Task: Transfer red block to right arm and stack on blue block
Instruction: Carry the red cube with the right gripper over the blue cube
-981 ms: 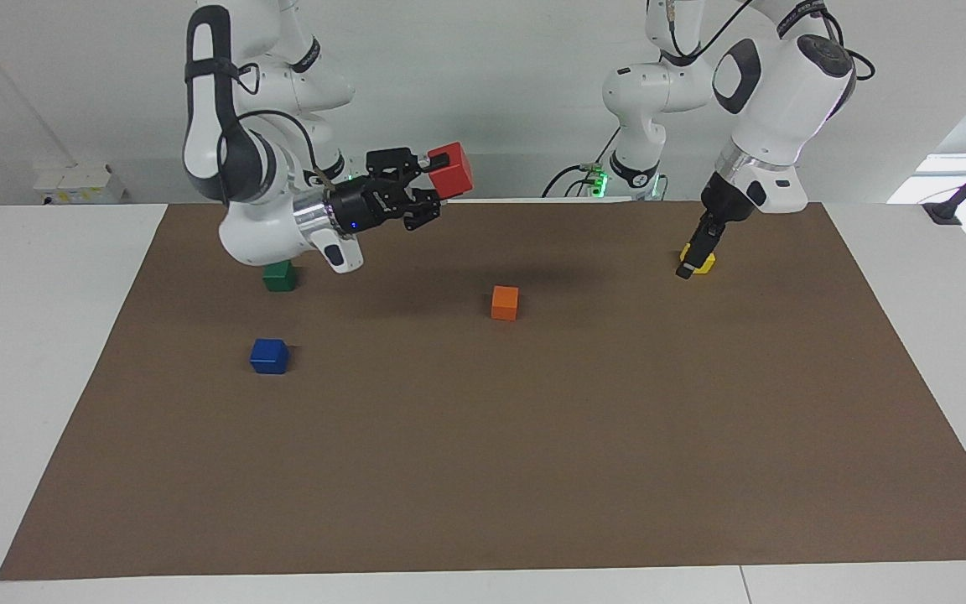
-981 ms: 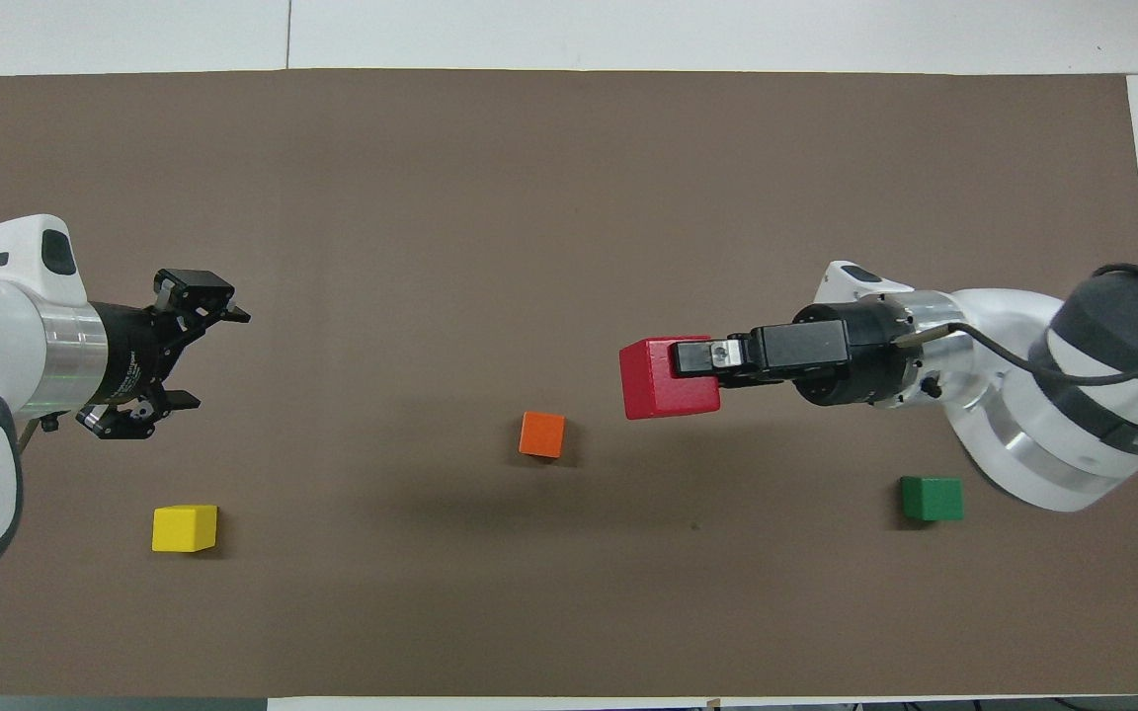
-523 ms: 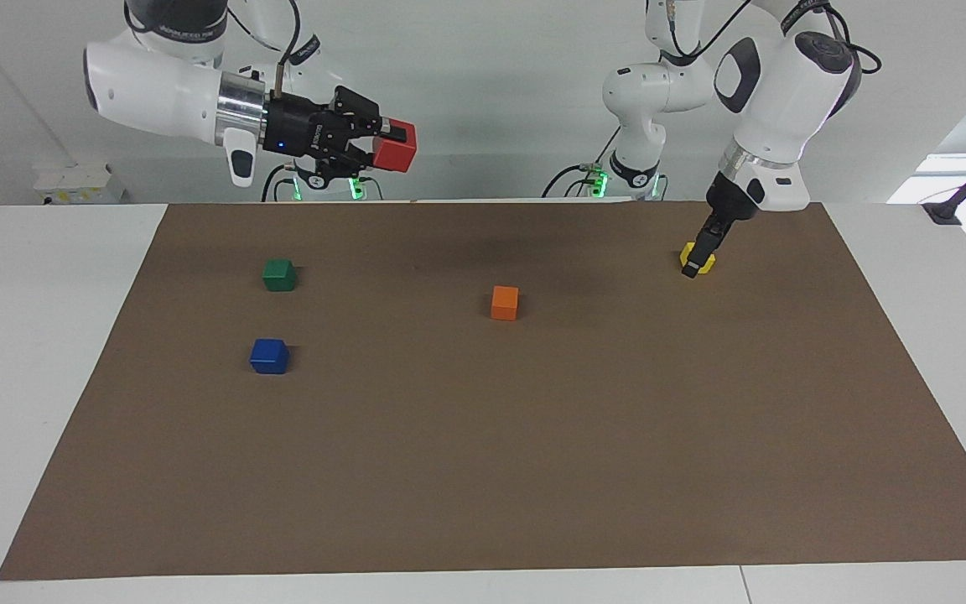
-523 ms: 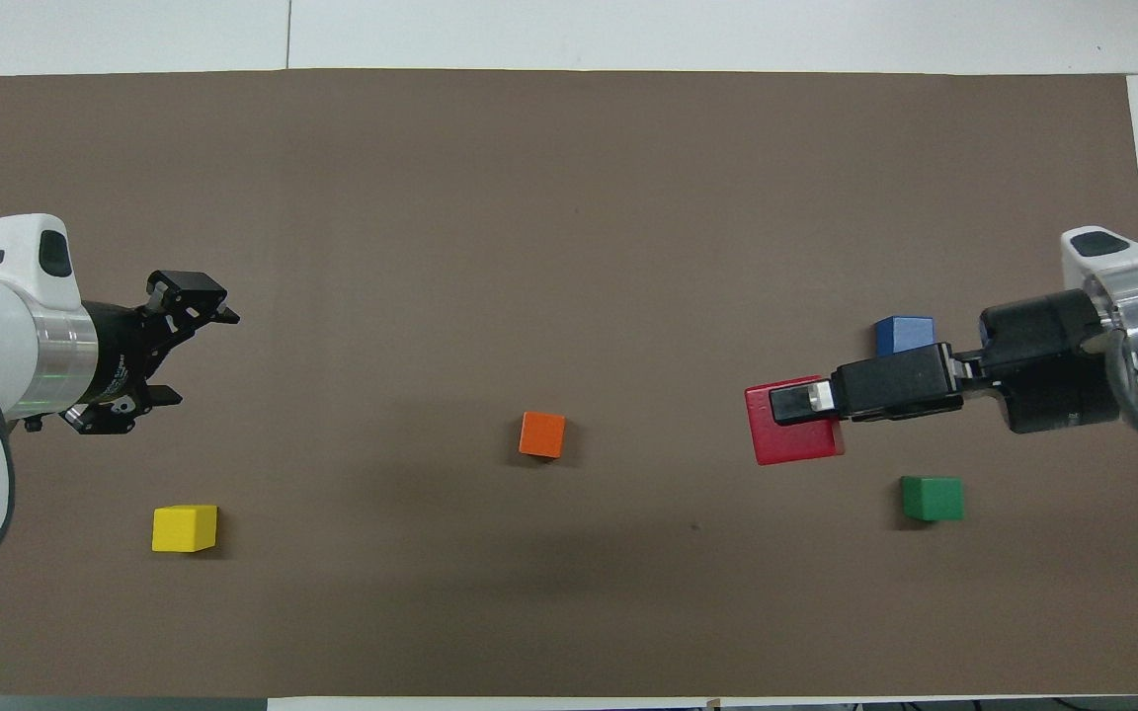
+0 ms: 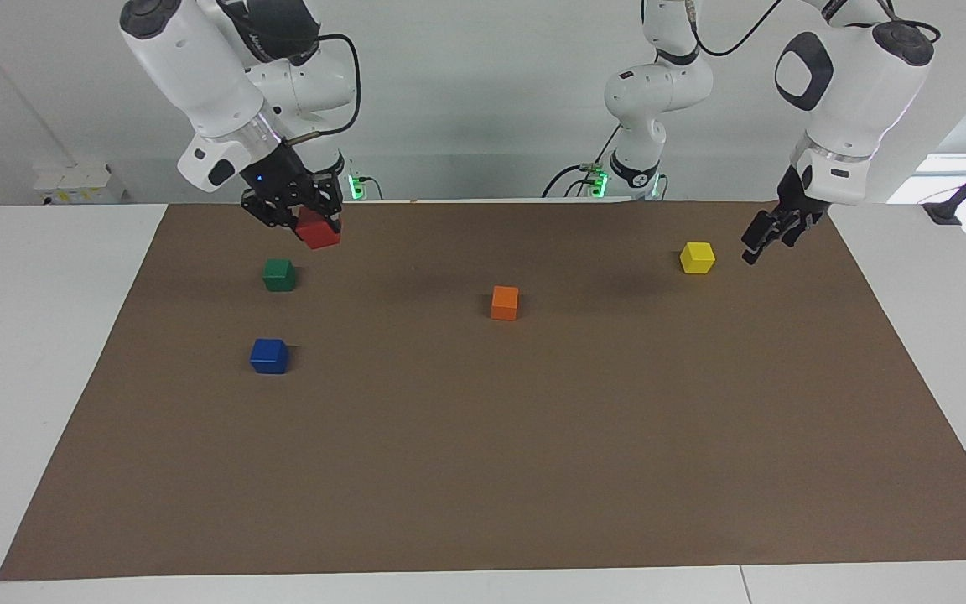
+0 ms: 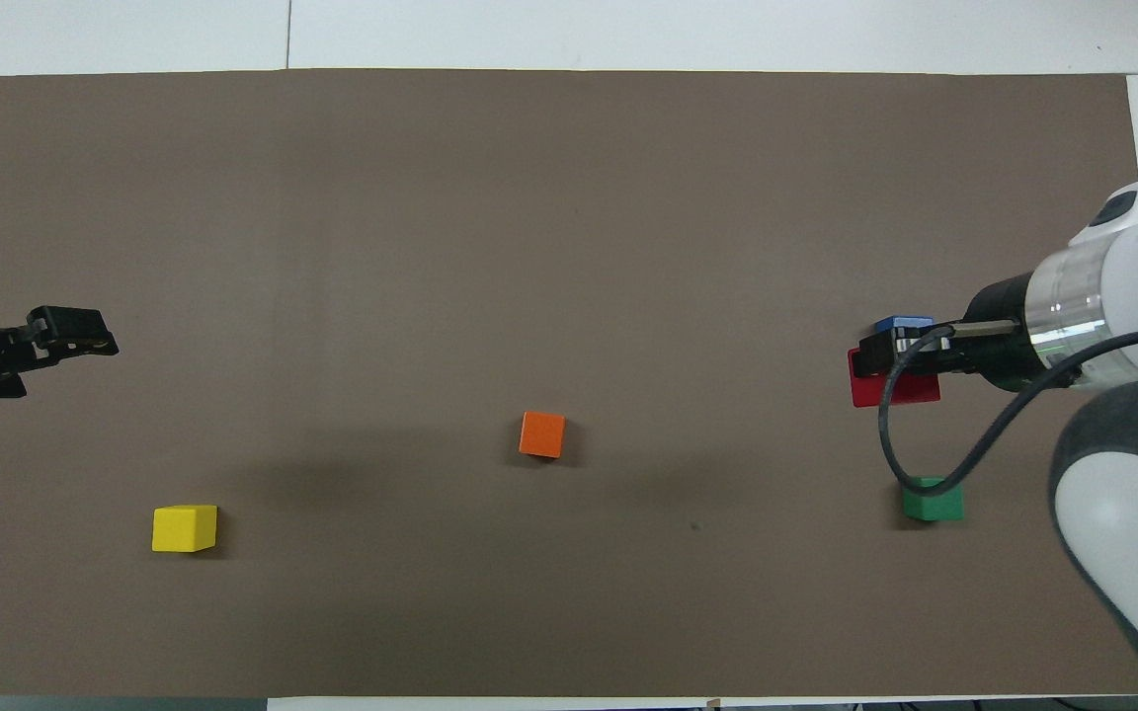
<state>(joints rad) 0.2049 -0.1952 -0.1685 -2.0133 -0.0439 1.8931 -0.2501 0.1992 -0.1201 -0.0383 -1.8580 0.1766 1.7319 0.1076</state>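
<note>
Facing view, left to right: the right gripper (image 5: 309,220) pinches the smooth red block (image 5: 319,230) aloft over the matte brown mat (image 5: 533,470), with the blue block (image 5: 269,356) resting toward the right arm's end; the left gripper (image 5: 772,235), fingers spread, hangs beside the yellow cube (image 5: 697,257). Overhead, the red block (image 6: 893,380) overlaps the blue block (image 6: 903,323). White walls enclose the table.

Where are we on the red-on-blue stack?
Done: handover; the right gripper holds the red block. The left gripper waits open beside the yellow block. In hand: red is in the air, roughly over the blue block. Left: lower it onto blue and release.
</note>
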